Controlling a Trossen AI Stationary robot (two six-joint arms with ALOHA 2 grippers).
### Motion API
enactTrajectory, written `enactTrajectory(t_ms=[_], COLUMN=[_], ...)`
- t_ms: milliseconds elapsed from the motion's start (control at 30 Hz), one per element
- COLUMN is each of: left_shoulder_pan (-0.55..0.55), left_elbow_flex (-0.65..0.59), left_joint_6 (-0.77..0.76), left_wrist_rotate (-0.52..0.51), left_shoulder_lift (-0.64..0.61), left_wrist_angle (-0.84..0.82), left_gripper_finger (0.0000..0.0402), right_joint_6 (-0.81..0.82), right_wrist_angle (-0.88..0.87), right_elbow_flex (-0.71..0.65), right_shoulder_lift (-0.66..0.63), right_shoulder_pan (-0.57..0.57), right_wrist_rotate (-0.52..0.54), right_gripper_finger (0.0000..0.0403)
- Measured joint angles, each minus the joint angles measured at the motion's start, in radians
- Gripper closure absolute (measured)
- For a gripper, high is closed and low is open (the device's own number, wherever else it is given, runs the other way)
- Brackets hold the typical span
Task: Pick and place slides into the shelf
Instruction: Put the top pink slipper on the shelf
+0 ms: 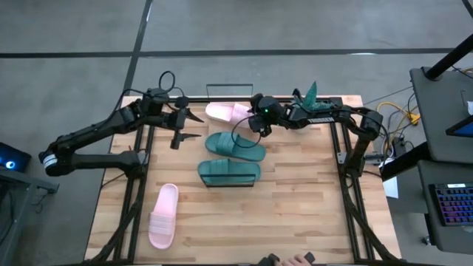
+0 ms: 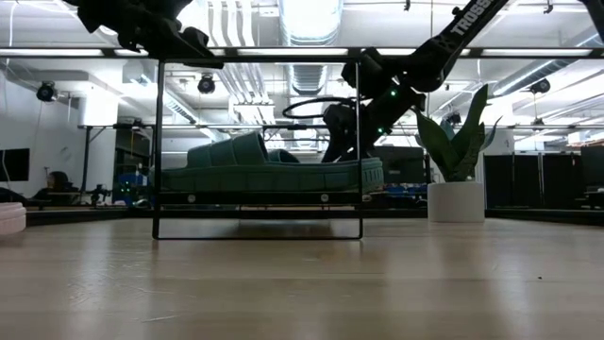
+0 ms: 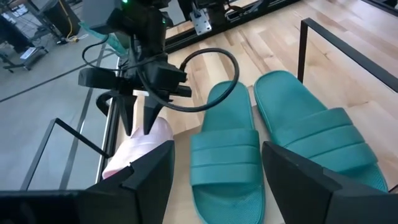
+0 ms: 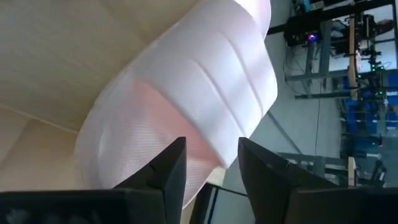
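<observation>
Pink slide (image 1: 227, 112) lies at shelf's (image 1: 209, 89) far end, beside 2 teal slides (image 1: 234, 146). My right gripper (image 4: 210, 163) poised over its strap, fingers parted, empty. I'd descend straight, straddle strap, then clench. Left gripper (image 1: 179, 127) spread, idle nearby.

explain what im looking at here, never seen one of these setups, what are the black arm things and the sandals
These are two dark robot arms working at a light-wood table, filmed by four cameras at once: one overhead, one at table height, and one on each arm's wrist. The job is putting sandals onto a narrow black-framed wooden shelf at the table's far edge. One pale pink slide and two dark teal slides lie there. A second pink slide lies near the front. The right gripper is open just above the far pink slide, holding nothing. The left gripper is open beside the shelf, empty. A small potted plant stands behind.
</observation>
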Motion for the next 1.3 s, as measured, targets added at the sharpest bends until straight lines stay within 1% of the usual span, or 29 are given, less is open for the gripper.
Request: enactTrajectory(t_ms=[233,367,500,933,1300], left_shoulder_pan=[0.0,0.0,0.0,-0.001,-0.001], left_elbow_flex=[0.0,0.0,0.0,0.0,-0.001], left_joint_6=[-0.02,-0.025,-0.025,-0.033,-0.051], left_wrist_rotate=[0.0,0.0,0.0,0.0,0.001], left_shoulder_lift=[0.0,0.001,0.0,0.007,0.012], left_wrist_angle=[0.0,0.0,0.0,0.001,0.001], left_gripper_finger=[0.0175,0.0175,0.0175,0.0175,0.0175], right_joint_6=[0.008,0.007,0.007,-0.011,-0.003], right_wrist_angle=[-0.001,-0.001,0.0,0.005,0.007], right_elbow_flex=[0.014,0.013,0.013,0.008,0.011], right_shoulder_lift=[0.001,0.001,0.001,0.006,0.019], right_shoulder_pan=[-0.005,-0.007,-0.008,-0.017,-0.028], right_wrist_rotate=[-0.013,-0.061,-0.083,-0.08,-0.08], right_gripper_finger=[0.0284,0.0292,0.0296,0.0297,0.0333])
